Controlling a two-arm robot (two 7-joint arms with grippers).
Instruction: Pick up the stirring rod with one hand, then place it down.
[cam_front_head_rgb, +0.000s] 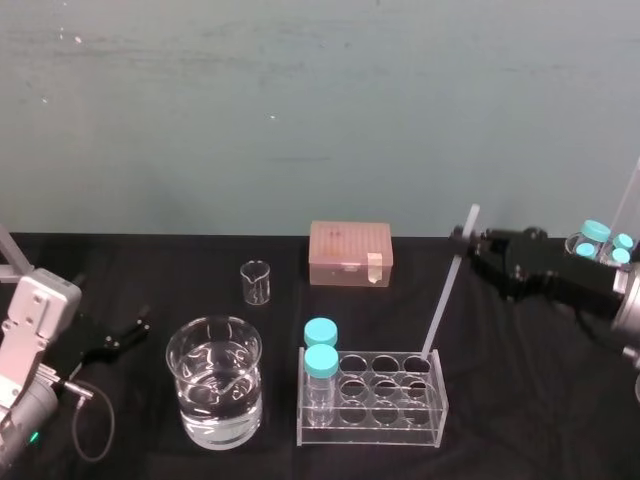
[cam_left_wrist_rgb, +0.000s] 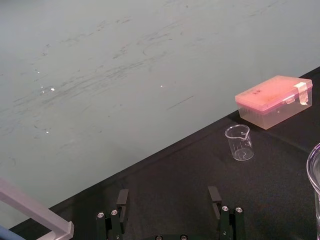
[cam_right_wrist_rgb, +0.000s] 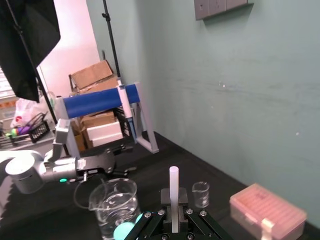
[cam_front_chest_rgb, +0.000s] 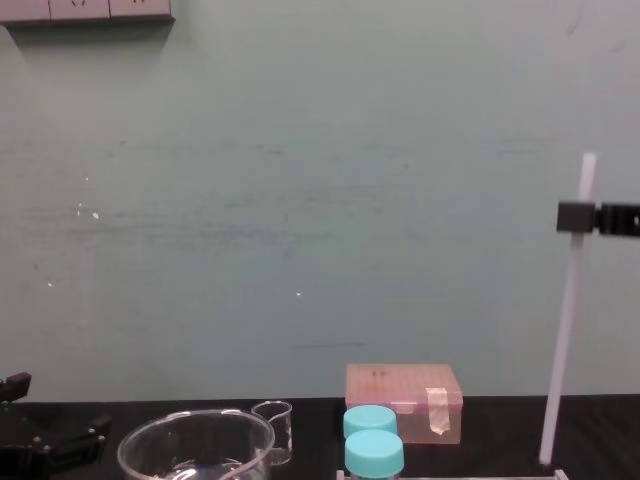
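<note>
Black right gripper (cam_front_head_rgb: 466, 236) clamped on the long, thin white translucent stirring rod (cam_front_head_rgb: 446, 292).
On the black-clothed table (cam_front_head_rgb: 520, 400) stands a clear plastic tube rack (cam_front_head_rgb: 372, 398); the black left gripper (cam_front_head_rgb: 128, 335) rests at the table's left edge, fingers apart; the rod, gripped near its top, stands slightly tilted, its lower tip at the rack's rear right corner.

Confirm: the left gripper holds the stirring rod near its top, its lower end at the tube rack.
No, the right gripper holds the stirring rod near its top, lower end at the tube rack; the head view shows it.
</note>
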